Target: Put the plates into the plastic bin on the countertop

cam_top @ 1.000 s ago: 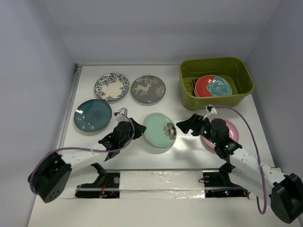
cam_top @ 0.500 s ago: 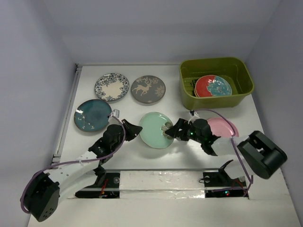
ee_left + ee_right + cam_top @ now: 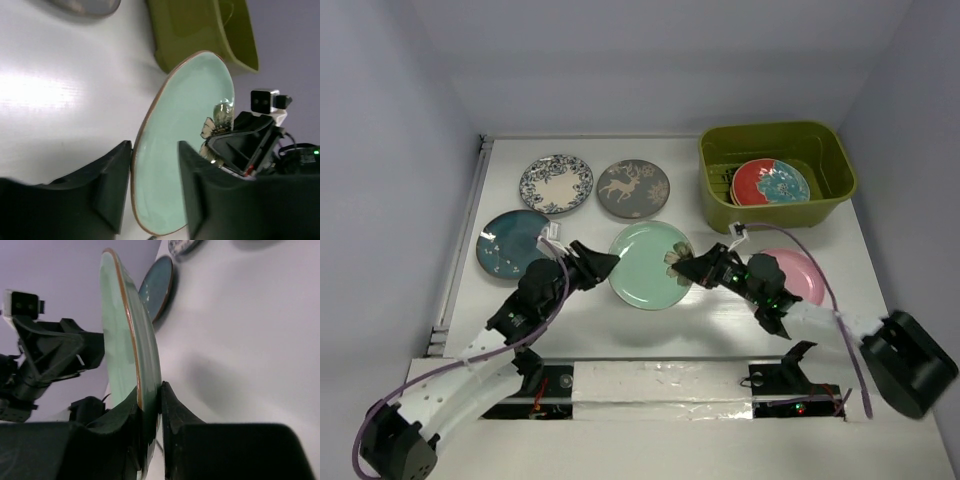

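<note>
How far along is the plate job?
Done: a red-teal floral plate lies in the olive-green plastic bin. In hand: the right hand pinches the mint green plate. Waiting on the white countertop: blue-white floral plate, grey deer plate, dark teal plate, pink plate.

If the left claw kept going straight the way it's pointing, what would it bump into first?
Most likely the mint green plate: its rim sits between the open fingers of the left claw. Beyond it, the right claw pinches the plate's far edge.
</note>
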